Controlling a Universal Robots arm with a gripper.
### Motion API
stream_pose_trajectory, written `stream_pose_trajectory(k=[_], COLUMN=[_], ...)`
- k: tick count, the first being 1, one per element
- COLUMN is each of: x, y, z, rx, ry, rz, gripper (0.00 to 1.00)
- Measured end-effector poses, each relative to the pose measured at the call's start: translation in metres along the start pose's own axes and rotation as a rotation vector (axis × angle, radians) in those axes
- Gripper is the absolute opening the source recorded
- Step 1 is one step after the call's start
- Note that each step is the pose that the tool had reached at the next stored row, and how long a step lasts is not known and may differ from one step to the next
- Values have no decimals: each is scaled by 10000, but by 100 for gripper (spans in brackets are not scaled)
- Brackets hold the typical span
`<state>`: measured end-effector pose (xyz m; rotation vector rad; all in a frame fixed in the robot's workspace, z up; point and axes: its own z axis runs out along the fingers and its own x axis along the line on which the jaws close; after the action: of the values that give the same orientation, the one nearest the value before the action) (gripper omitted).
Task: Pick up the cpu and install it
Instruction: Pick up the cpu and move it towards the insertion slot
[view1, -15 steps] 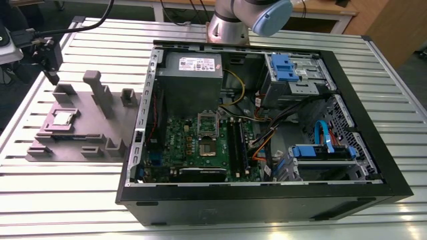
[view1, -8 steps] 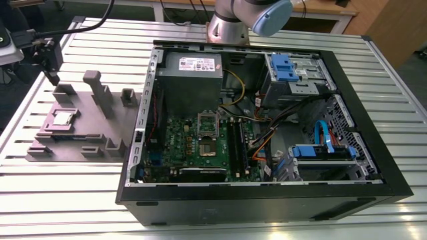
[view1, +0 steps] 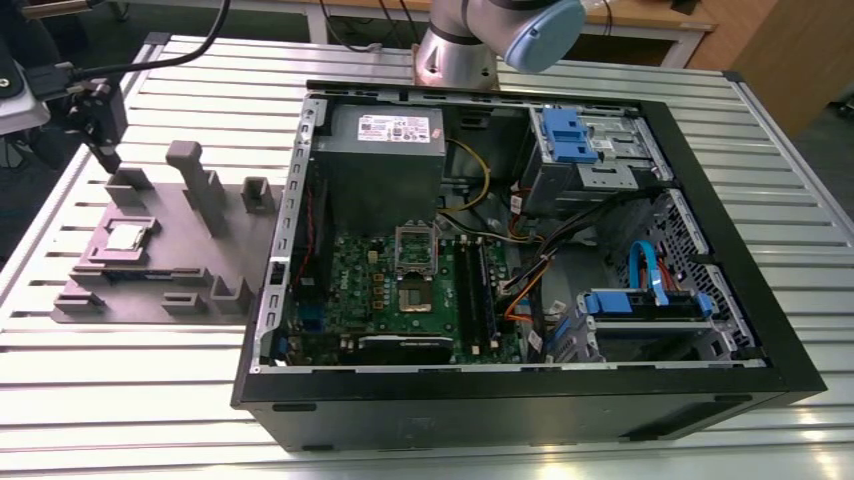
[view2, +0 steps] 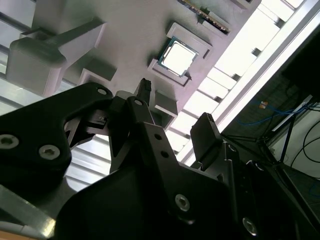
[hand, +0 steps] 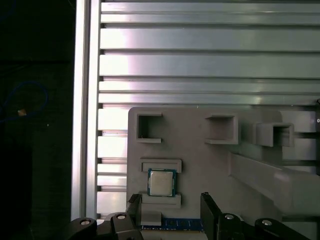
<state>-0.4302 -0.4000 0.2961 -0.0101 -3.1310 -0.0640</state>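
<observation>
The cpu (hand: 161, 183), a small flat square with a shiny silver top and pale rim, lies in the grey tray (view1: 174, 240) on the bench (view1: 134, 400). The claw (view2: 175, 103) hangs over the tray, wide open and empty.

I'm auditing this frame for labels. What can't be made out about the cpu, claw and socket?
- cpu underside: hidden against the tray in both wrist views.
- socket contacts: too small in the exterior view.
- claw body: cut off by the first wrist view's edge.
- claw in the exterior view: dark against a dark background, jaws unreadable there.
</observation>
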Motion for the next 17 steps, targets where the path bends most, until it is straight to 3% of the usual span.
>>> stream_pose_trajectory(k=[17], x=[0], y=[-2], z=[40], rx=[1], ry=[1], rz=[0], gripper=[59])
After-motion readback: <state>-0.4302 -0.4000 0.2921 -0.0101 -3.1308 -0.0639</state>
